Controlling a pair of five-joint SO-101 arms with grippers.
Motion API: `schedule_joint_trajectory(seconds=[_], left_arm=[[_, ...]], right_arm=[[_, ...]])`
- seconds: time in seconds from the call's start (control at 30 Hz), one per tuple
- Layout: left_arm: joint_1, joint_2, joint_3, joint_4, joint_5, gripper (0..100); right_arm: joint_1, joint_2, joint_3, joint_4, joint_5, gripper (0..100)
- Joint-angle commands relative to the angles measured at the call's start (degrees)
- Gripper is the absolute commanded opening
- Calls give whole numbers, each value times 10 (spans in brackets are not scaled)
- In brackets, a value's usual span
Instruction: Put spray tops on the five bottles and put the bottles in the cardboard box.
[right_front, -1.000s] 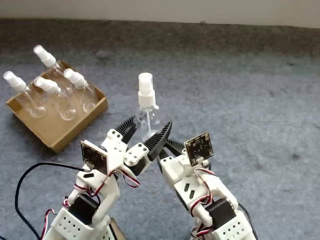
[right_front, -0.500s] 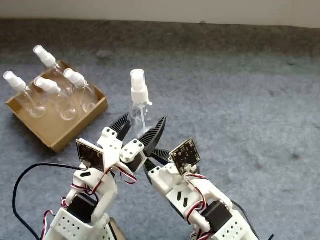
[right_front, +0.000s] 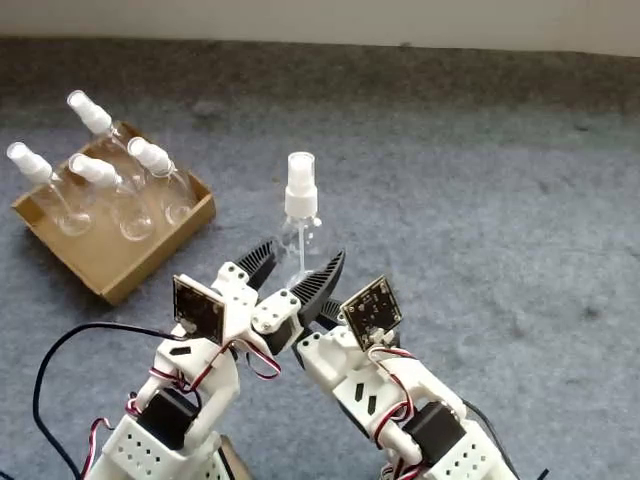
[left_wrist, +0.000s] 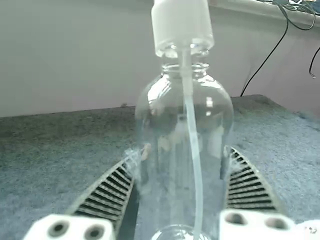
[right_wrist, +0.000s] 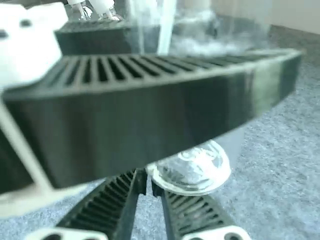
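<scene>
Left claw (right_front: 303, 258) clamps the bottle (left_wrist: 185, 130) upright, top (right_front: 301, 185) on, ready for the box (right_front: 170, 250); right claw (right_wrist: 149, 182) closed beneath.

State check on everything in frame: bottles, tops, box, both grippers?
left gripper: shut on the held bottle
held bottle: upright, outside the box
spray top: on the held bottle's neck, tightness unclear
right gripper: shut, empty, by the bottle's base
four other bottles: topped, leaning in the box
cardboard box: open
</scene>
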Motion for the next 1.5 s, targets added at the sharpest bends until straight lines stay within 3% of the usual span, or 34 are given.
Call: schedule_joint_trajectory(seconds=[0.0,0.3,0.43,0.57,0.7,0.9,1.13,1.47], left_arm=[[10,-7,11,1,-8,73],[11,-7,11,1,-8,73],[11,-7,11,1,-8,74],[1,-7,7,-11,-9,74],[-13,-7,11,-82,-9,74],[-36,-7,11,-88,-9,74],[-38,-7,11,-112,-9,74],[-39,-7,11,-111,-9,74]], right_arm=[[47,-8,-44,-15,5,5],[200,-8,-44,-15,5,5],[230,-8,-44,-16,4,5],[194,-8,-44,-14,2,5],[116,-8,-44,-14,2,5],[25,-8,-44,-16,6,5],[-17,-9,-61,-14,6,5],[-15,-9,-110,-16,6,5]])
